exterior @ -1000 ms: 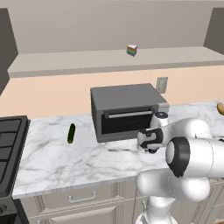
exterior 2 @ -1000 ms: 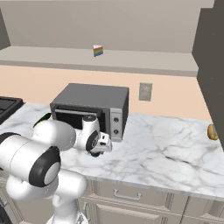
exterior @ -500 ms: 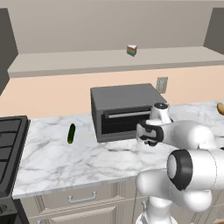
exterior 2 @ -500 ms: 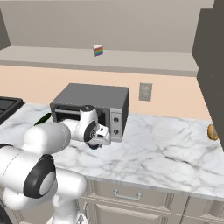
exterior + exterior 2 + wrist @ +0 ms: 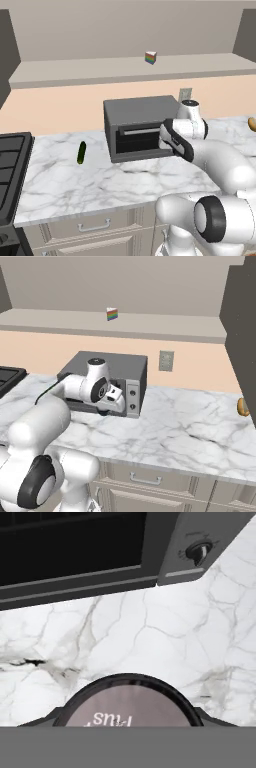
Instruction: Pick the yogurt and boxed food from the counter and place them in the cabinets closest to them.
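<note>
Left base view: the white arm rises from the lower right and bends toward the frame's centre, where the end effector [image 5: 167,141] sits right of centre against the front of the toaster oven [image 5: 142,127]. The oven stands mid-frame on the marble tabletop [image 5: 100,182]. A green cucumber [image 5: 81,152] lies left of centre, and a striped cube [image 5: 150,57] rests on the shelf [image 5: 75,70] near the top.

Right base view: the arm comes up from the lower left; the end effector [image 5: 116,398] is left of centre, just before the oven's front [image 5: 112,381]. The cube [image 5: 112,314] sits at upper left of centre.

Hand view: the yogurt [image 5: 129,704], a dark-rimmed cup with a paler lid, fills the bottom centre between the fingers, which grip it above the marble. The oven's door and knob [image 5: 199,551] cross the top.
</note>
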{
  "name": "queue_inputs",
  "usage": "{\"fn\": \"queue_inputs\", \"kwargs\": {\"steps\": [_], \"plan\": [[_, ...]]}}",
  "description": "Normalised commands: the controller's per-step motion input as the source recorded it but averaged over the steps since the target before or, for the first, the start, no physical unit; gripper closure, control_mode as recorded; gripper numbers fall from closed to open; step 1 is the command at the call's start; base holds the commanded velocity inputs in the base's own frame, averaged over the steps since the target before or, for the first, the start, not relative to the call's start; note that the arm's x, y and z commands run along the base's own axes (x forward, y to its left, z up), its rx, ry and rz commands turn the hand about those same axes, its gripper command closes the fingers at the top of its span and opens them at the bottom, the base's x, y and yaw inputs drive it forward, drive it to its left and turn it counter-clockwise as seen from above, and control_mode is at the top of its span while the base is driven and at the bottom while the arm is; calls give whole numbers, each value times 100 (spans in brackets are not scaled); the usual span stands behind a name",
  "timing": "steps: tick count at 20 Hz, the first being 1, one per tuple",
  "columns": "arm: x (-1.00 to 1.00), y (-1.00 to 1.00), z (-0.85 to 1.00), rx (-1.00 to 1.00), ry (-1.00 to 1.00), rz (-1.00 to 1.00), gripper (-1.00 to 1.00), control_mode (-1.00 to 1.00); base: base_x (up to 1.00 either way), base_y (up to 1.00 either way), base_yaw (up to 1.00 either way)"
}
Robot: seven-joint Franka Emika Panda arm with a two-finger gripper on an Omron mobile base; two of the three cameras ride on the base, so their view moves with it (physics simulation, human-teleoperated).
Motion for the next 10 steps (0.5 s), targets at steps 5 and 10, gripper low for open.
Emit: {"fn": "queue_inputs", "kwargs": {"steps": [5,10], "plan": [[-35,0,71,3,6,-10,100,-100,0,0,0],[-36,0,71,4,8,-11,100,-100,0,0,0]]}}
